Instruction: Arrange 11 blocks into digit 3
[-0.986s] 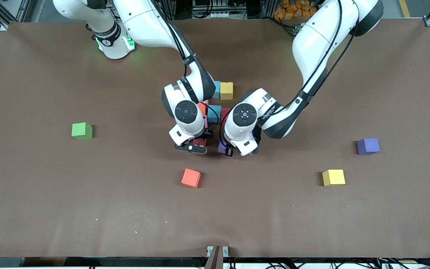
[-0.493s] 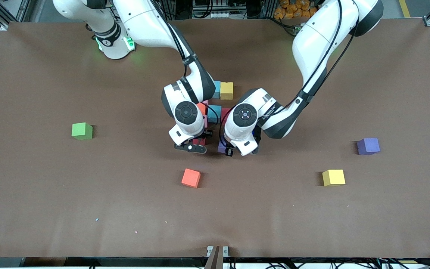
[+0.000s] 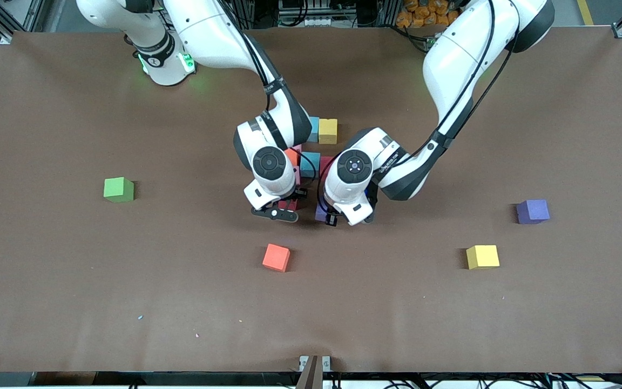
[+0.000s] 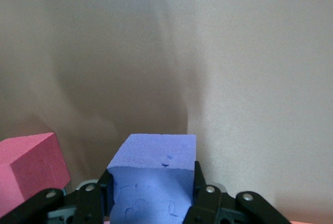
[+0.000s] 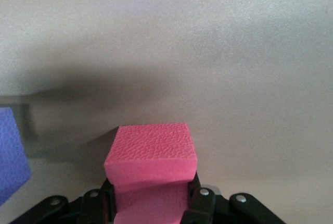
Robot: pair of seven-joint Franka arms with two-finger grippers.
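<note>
My right gripper (image 3: 288, 207) is shut on a crimson block (image 3: 291, 205), which looks pink in the right wrist view (image 5: 151, 169), with a finger on each side of it. Close beside it, toward the left arm's end, my left gripper (image 3: 323, 214) is shut on a purple block (image 3: 321, 212) (image 4: 153, 179). Both held blocks sit low at the table, just nearer the front camera than the cluster. That cluster shows a light blue block (image 3: 313, 129), a yellow block (image 3: 328, 131), another light blue block (image 3: 310, 163) and an orange block (image 3: 292, 156). Pink blocks and a crimson block of the cluster also show partly between the hands.
Loose on the brown table (image 3: 181, 302) are an orange block (image 3: 276, 257), a yellow block (image 3: 482, 256) and a purple block (image 3: 532, 211). A lone green cube (image 3: 118, 189) lies toward the right arm's end.
</note>
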